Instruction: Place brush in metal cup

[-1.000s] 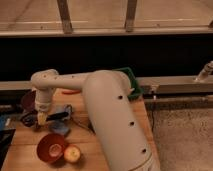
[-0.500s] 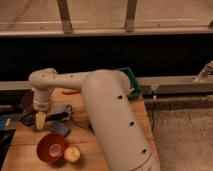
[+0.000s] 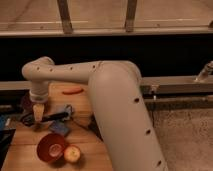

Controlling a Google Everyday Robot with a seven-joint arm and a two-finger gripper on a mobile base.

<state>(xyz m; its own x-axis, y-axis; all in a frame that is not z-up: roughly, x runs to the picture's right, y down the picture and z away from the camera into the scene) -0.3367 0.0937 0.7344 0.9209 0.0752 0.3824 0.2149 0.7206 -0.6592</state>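
Observation:
My gripper [image 3: 38,113] hangs from the white wrist and points down over the left side of the wooden table [image 3: 95,160]. The brush [image 3: 56,117] lies just right of it: a slim black handle with a pale blue-grey head towards the right. A small dark round thing [image 3: 26,119] just left of the gripper looks like the metal cup, and the gripper partly hides it. I cannot tell whether the gripper touches the brush.
A flat blue block [image 3: 60,128] lies below the brush. A red bowl [image 3: 50,147] and an apple [image 3: 72,154] sit at the front. An orange-red item [image 3: 72,91] lies at the back. A dark bowl [image 3: 25,100] is behind the wrist. My big white arm [image 3: 120,110] covers the table's right side.
The wrist and gripper have shifted up, away from the table. The things on the table have not moved.

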